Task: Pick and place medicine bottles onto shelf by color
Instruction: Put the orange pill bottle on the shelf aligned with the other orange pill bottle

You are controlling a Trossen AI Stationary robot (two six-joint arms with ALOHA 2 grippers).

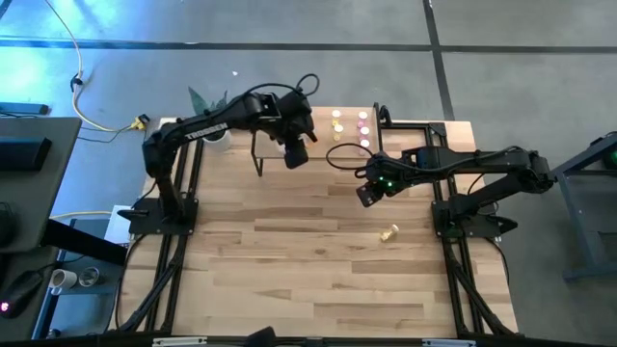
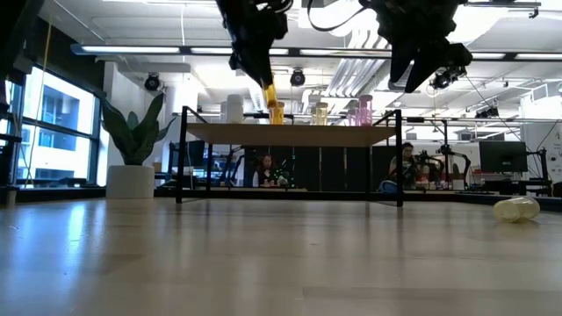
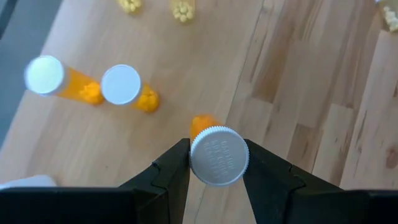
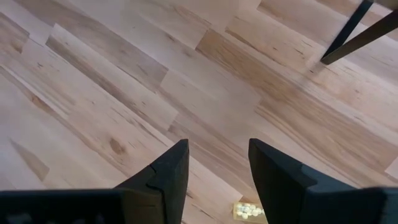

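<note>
Orange bottle between left claw fingers

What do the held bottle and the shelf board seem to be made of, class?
Held bottle: likely plastic, see-through orange body, matte white ribbed cap, gripped by the left pincer. Shelf board: light wood, matte, grain visible from the wrist; black legs probably metal.

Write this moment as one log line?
left gripper: shut on white-capped orange bottle, above light-wood shelf | right gripper: open, empty, over striped wooden tabletop
</note>
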